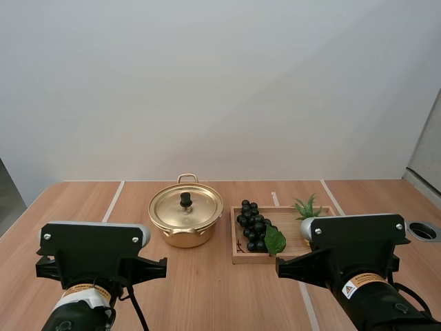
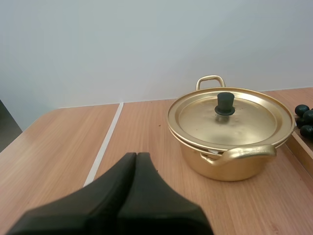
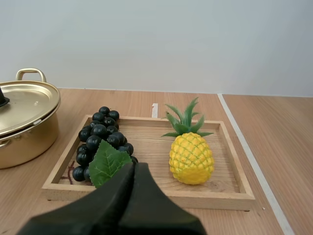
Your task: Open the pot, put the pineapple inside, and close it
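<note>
— Wooden table with a warm grain and thin pale stripes, a plain light wall behind it. Where is the pineapple?

— On the right side of the wooden tray, lying on its side, apart from the grapes that lie on the tray's left side.

— How does it look?

— Small and egg-shaped. The pineapple has a bright yellow skin scored in a diamond pattern, matt like plastic, and a tuft of stiff green pointed leaves at one end. From above, just that tuft shows past the right arm.

— And the grapes?

— Round, glossy, nearly black beads in a bunch, with one flat green leaf at the near end.

— The tray itself?

— Shallow, rectangular, light wood with a low rim all round.

— The pot?

— The pot stands just left of the tray, close beside it. It is polished gold-coloured metal, round and low, with a looped handle on the near side and one on the far side. The lid sits on it, slightly domed, with a small black knob at its centre.

— What about the arms?

— Both are on the near side of the table. The left gripper points toward the pot with its black fingers pressed together into one wedge, holding nothing. The right gripper faces the tray, fingers likewise closed together and empty.
</note>
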